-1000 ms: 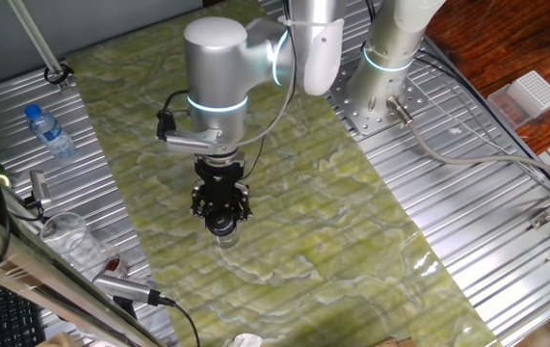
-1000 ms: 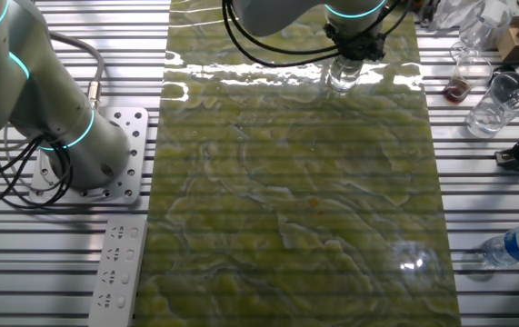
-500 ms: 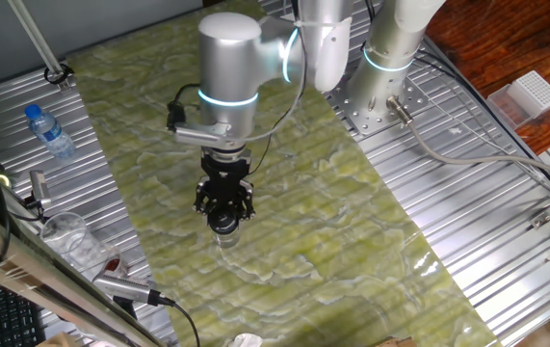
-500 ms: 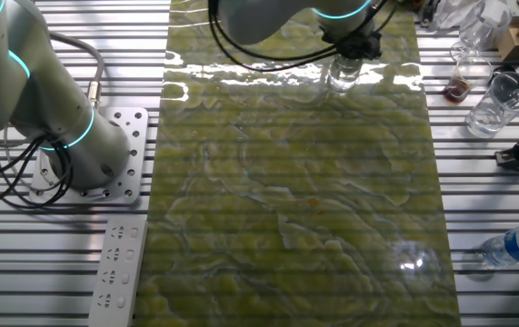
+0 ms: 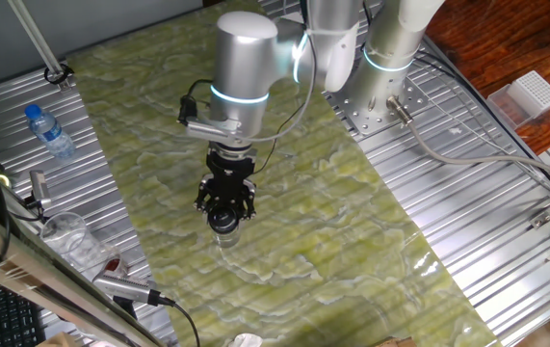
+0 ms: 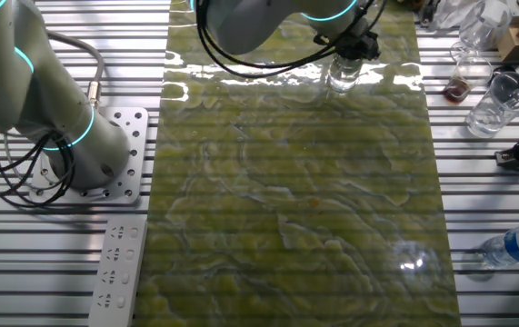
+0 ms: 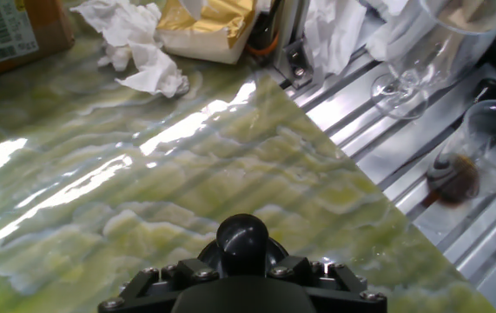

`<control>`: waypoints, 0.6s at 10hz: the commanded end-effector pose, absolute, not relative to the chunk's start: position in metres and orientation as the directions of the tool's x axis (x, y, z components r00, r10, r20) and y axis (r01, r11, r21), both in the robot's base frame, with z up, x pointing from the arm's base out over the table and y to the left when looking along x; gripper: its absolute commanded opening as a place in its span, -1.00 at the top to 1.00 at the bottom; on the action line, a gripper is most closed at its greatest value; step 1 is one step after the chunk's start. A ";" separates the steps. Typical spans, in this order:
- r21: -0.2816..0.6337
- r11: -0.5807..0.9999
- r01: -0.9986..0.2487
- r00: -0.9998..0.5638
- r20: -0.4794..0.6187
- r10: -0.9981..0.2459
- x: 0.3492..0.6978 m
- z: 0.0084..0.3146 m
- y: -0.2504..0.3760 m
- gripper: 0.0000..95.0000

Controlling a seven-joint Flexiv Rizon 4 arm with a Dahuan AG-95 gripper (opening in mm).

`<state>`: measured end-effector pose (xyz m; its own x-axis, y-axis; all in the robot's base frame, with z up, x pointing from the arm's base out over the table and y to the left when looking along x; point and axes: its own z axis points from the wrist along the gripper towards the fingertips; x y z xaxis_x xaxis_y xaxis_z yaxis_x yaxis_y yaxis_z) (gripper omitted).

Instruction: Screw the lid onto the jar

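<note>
Your gripper grasps the glossy black round lid, pressed down on the small clear jar standing on the green mat, in from its edges.

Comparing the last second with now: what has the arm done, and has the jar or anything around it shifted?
The arm's wrist section has swung rightward in one fixed view, apparently turning about the gripper, which stays down on the lid atop the jar. Nothing was grasped or released. The jar, water bottle and clear cup kept their places.
</note>
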<state>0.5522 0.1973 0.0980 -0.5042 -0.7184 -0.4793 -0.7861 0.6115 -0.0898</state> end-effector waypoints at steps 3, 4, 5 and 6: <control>-0.088 0.619 -0.781 -0.508 -0.487 -0.710 0.552 0.101 0.197 -0.20; -0.086 0.621 -0.779 -0.510 -0.488 -0.708 0.552 0.101 0.197 -0.20; -0.086 0.624 -0.777 -0.512 -0.491 -0.705 0.552 0.101 0.197 -0.20; -0.086 0.628 -0.774 -0.513 -0.496 -0.701 0.552 0.102 0.197 -0.20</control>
<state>0.5568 0.1958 0.0966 -0.5162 -0.7015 -0.4913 -0.7618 0.6382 -0.1109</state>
